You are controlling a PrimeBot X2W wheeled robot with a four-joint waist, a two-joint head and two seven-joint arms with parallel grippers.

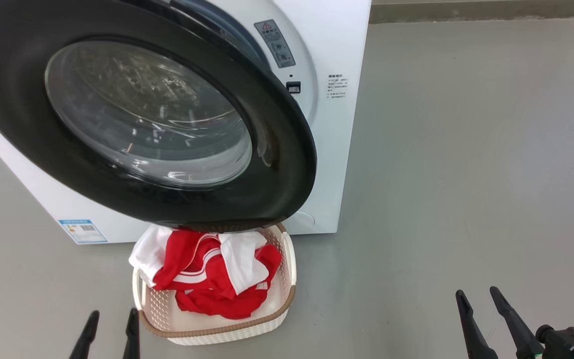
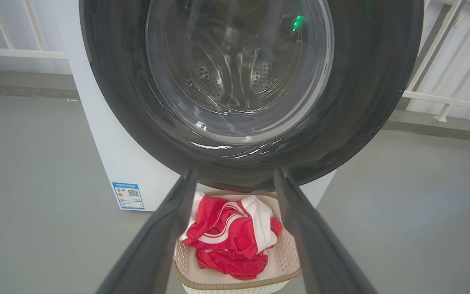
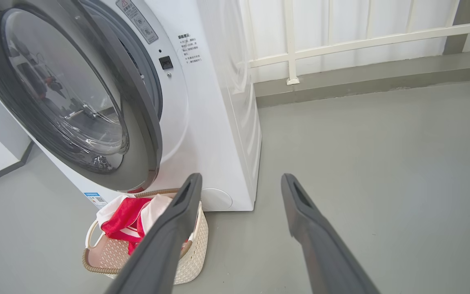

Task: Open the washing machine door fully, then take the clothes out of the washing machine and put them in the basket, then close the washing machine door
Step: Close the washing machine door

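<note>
Below, clothes (image 1: 212, 279) heaped in basket (image 1: 227, 333) (door (image 1: 13, 99) ajar)

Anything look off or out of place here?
Minor: a white part of the clothes hangs over the back-left rim of the basket. The washing machine door stands ajar, its lower edge above the basket's back. Nothing looks spilled or damaged.
</note>
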